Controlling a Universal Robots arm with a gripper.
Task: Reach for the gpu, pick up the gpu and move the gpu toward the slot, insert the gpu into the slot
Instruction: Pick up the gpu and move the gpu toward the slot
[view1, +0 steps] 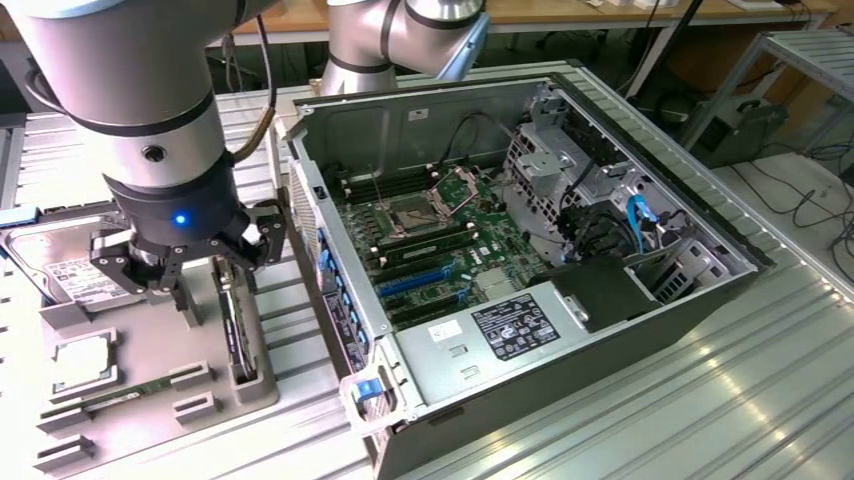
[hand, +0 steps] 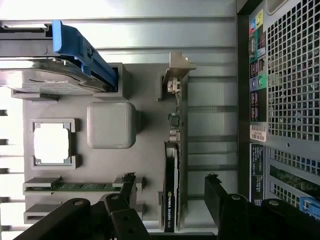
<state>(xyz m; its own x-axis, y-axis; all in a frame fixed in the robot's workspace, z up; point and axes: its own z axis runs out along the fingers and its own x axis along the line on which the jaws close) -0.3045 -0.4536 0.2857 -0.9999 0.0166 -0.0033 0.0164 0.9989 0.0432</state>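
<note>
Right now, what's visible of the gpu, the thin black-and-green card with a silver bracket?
The gpu, a thin flat card with a black shroud, green board edge and silver metal end bracket, stands on edge in slotted posts of the grey plastic fixture tray, beside the open computer case. Small components show along its board. The open gripper straddles it, one finger on either side with gaps, not touching.

Black-shrouded gpu (hand: 171, 192) stands edge-on in grey tray (hand: 150, 150).
</note>
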